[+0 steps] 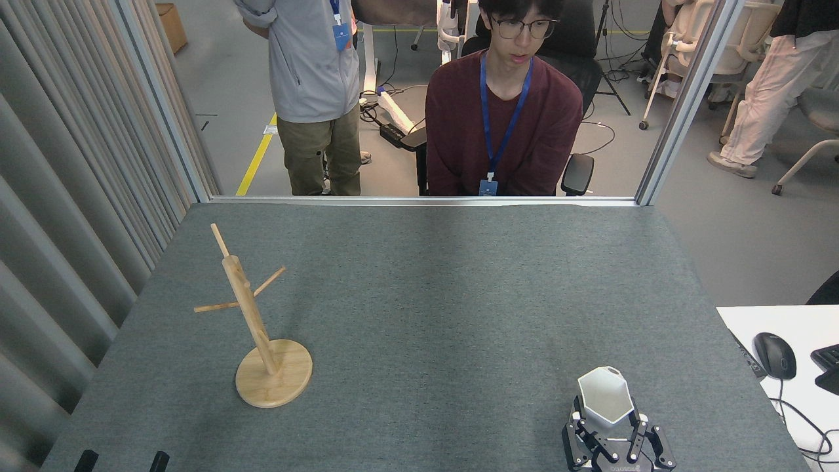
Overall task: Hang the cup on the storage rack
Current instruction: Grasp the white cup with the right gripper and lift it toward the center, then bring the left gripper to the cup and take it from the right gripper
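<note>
The white faceted cup (604, 395) stands upright near the front right of the grey table (432, 295), its hexagonal mouth facing up. My right gripper (606, 425) reaches in from the bottom edge, and its two black fingers press against the lower sides of the cup; the handle is hidden. The wooden storage rack (249, 314) stands at the left on its round base (285, 387), with thin pegs pointing out and nothing on them. Only the two dark tips of my left gripper (122, 461) show at the bottom left, set well apart.
A grey curtain wall (72, 196) runs along the table's left side. A metal rail (419, 200) marks the far edge, with a seated person (505, 124) and a standing person (314, 92) beyond. At right is a white desk (754, 321) with a mouse (775, 354).
</note>
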